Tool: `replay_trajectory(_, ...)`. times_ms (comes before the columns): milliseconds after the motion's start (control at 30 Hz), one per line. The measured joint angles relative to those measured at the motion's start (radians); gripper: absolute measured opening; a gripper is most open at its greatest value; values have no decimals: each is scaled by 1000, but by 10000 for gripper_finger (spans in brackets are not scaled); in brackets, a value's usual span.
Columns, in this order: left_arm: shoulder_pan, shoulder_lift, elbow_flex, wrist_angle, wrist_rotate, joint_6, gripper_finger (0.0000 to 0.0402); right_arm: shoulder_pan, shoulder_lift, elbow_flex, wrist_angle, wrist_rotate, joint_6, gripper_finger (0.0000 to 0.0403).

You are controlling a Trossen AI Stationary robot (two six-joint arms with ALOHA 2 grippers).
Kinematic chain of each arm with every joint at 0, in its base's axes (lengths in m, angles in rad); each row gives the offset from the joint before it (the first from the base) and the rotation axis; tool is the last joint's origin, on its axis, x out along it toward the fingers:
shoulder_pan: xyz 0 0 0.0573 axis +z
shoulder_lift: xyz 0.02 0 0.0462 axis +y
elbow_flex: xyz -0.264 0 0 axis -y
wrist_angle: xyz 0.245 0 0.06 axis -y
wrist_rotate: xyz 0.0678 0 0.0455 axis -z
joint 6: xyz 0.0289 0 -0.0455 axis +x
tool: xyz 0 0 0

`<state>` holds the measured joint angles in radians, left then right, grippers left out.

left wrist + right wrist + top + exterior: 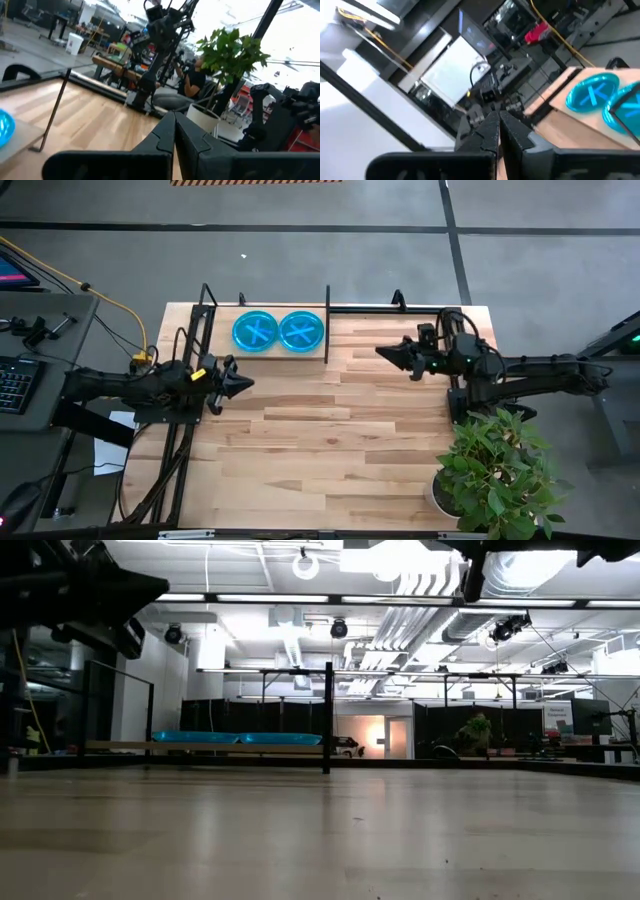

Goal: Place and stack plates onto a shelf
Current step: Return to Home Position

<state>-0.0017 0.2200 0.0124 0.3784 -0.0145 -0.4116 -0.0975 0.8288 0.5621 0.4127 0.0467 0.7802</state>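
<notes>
Two stacks of plates (255, 332) sit side by side on shelf (222, 342). Both empty, jaws pressed together: left gripper (243, 383), right gripper (384, 352) hover clear of shelf; stacking apparently complete.

Left hand (247, 383) and right hand (381, 351) hover raised, pointing toward each other, both pinched closed.

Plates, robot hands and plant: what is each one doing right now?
plates: two piles, side by side on the shelf.
left hand: shut, empty, over the left of the table.
right hand: shut, empty, right of the shelf.
plant: standing upright.
</notes>
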Motion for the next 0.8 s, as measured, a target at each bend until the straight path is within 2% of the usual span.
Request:
replay_trajectory(133, 0, -5, 0, -41, 3, -87, 0, 20, -39, 0, -118, -50, -42, 0)
replay_trajectory(267, 0, -4, 0, -53, 18, -197, 0, 91, -88, -61, -162, -28, -83, 0)
replay_trajectory(367, 0, -4, 0, -53, 13, -205, 0, 162, -155, -161, -127, 29, -89, 0)
replay_trajectory(567, 0, -5, 0, -53, 7, -205, 1, 280, -327, -405, 60, 128, -107, 0)
replay_trajectory(733, 0, -5, 0, -53, 7, -205, 1, 270, -469, -540, 93, 136, -151, 0)
replay_trajectory(800, 0, -4, 0, -53, 7, -205, 1, 249, -521, -551, 38, 135, -164, 0)
